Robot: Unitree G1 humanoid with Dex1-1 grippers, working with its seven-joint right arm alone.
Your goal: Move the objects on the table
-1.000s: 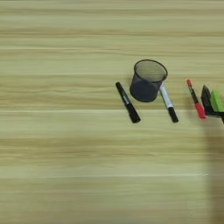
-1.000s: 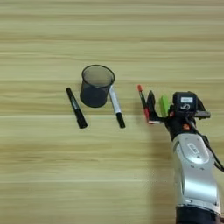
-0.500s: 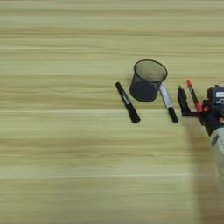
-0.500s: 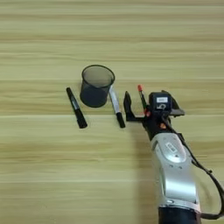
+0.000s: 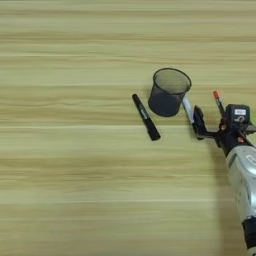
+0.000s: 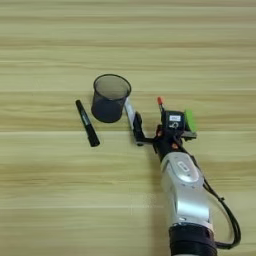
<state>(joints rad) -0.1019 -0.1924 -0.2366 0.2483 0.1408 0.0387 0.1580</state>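
While the silver forearm [image 6: 184, 192] reaches up from the bottom edge, its jaws [image 6: 150, 131] stand spread beside the white-barrelled marker [image 6: 130, 109].

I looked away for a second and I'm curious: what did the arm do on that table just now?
The claw slid left, away from the green block, and now sits over the red pen, its left finger at the white marker beside the mesh cup. It has not visibly taken hold of anything. The block, red pen, white marker, black marker and cup all lie where they were.
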